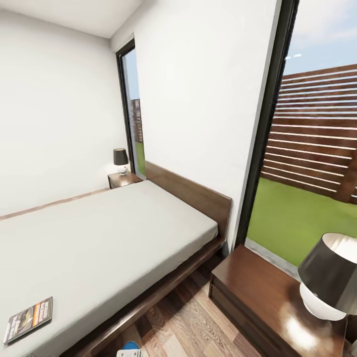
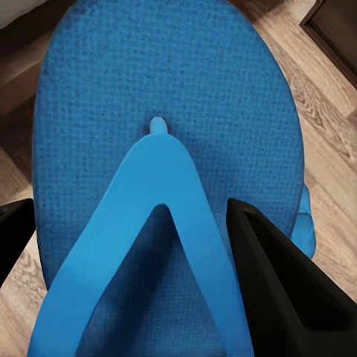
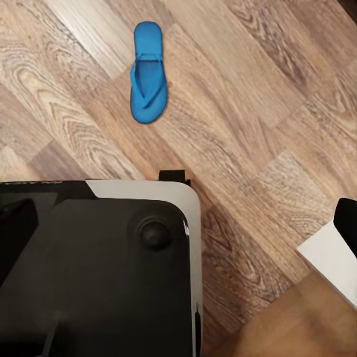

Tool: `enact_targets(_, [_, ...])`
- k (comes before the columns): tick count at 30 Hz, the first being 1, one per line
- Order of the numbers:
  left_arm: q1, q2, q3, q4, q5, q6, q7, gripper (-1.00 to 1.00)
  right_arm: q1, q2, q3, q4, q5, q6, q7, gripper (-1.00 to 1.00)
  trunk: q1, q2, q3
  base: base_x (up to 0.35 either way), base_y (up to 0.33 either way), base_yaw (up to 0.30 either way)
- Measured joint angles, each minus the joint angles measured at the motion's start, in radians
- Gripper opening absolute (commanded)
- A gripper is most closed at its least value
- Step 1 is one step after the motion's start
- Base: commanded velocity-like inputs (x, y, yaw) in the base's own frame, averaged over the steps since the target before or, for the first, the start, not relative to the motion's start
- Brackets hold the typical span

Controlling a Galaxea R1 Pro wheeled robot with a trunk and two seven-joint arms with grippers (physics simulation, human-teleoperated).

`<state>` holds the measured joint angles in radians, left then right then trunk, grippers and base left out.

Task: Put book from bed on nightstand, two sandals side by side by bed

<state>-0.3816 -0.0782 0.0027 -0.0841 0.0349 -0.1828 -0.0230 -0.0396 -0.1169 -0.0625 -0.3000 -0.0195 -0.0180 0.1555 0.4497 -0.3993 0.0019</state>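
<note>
One sandal [image 2: 171, 149] cropped, left hand [image 2: 134, 282] holding it

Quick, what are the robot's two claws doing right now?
Left claw: closed on a blue sandal, fingers either side.
Right claw: empty.

Left claw [image 2: 141, 260] fingers hold a sandal [image 2: 163, 97].

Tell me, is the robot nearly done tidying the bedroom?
Not yet. Nothing looks finished. The book is still on the bed, not on a nightstand. The left gripper has one sandal between its fingers; the other sandal lies alone on the floor.
</note>
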Motion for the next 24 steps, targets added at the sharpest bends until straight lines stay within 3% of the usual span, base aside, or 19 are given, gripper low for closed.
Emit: enact_targets(24, [0.0,0.0,0.0,0.001,0.0,-0.001,0.0,-1.0,0.0,0.004,0.0,0.0,0.0,0.0,0.0,1.0,0.0,0.0,0.0,0.0,-0.048,0.048])
